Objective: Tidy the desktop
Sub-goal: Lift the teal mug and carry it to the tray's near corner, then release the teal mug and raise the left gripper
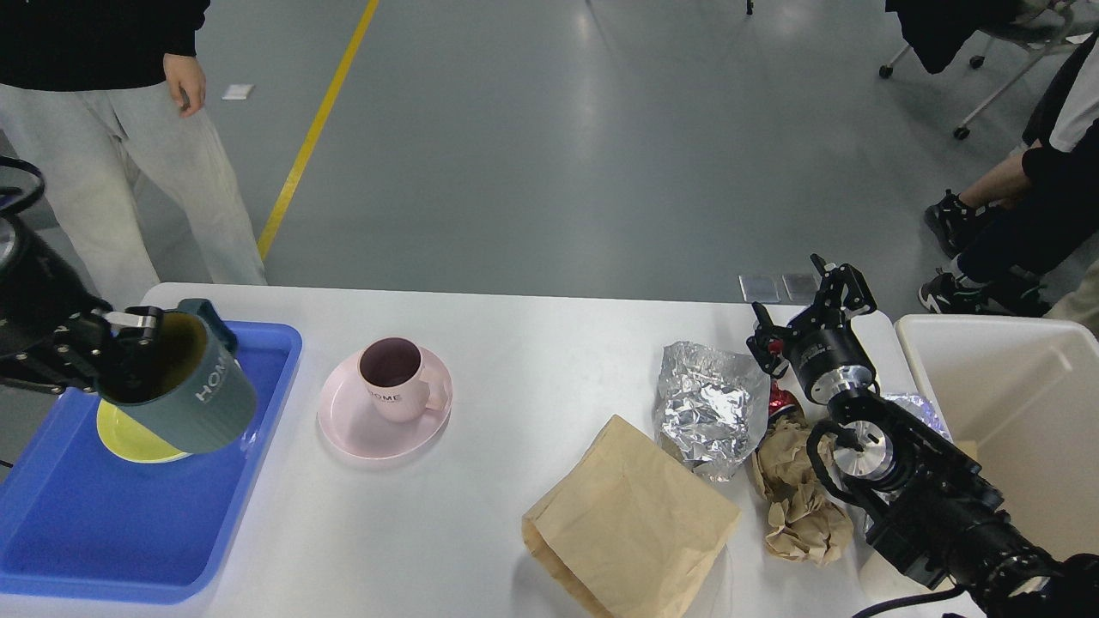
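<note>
The white desktop (532,343) carries a pink mug (388,377) on a pink saucer (343,429), a brown paper bag (631,519), a crumpled foil bag (711,410) and crumpled brown paper (794,502). My left gripper (137,339) is shut on the rim of a grey-green mug (193,395), held tilted in the air over the yellow plate (129,438) in the blue tray (94,515). My right gripper (811,309) stands open above the desktop's far right edge, with nothing between its fingers; a red wrapper (781,399) lies just below it.
A cream-white bin (1013,412) stands off the desktop's right end. A person in grey trousers (129,172) stands beyond the far left corner. Seated people and a chair (1013,77) are at the far right.
</note>
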### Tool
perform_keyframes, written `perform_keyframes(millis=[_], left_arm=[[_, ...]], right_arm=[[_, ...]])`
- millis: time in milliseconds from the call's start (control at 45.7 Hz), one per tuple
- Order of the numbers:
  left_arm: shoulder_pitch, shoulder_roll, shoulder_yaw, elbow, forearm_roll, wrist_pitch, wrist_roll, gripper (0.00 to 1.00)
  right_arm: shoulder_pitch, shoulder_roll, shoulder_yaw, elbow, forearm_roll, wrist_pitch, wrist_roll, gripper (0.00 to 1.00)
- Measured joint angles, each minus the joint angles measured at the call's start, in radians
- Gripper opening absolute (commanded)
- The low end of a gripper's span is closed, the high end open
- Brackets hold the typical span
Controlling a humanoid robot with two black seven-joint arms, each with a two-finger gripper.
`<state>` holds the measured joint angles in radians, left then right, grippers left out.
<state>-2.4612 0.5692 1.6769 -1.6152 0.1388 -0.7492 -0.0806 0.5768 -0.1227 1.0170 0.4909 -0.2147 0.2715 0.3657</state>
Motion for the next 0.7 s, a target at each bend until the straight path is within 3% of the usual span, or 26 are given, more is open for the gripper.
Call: perform_keyframes(millis=[131,241,481,700], left_arm=[[0.158,0.26,-0.047,0.163,0.185,-0.006,0.013,0.0],[0.367,0.373,-0.146,0.321,0.274,-0.006,0.012,0.0],[0.839,0.435,-0.442,0.716,0.298,-0.01,0.012,0.0],[1.084,0.382,-0.617,0.949,0.298,0.001,0.016,0.0]], right_arm=[[0.0,0.0,0.0,0.0,0.0,0.0,0.0,1.0],[0.0,0.0,0.0,0.0,0.0,0.0,0.0,1.0],[0.0,0.0,0.0,0.0,0.0,0.0,0.0,1.0],[0.0,0.0,0.0,0.0,0.0,0.0,0.0,1.0]])
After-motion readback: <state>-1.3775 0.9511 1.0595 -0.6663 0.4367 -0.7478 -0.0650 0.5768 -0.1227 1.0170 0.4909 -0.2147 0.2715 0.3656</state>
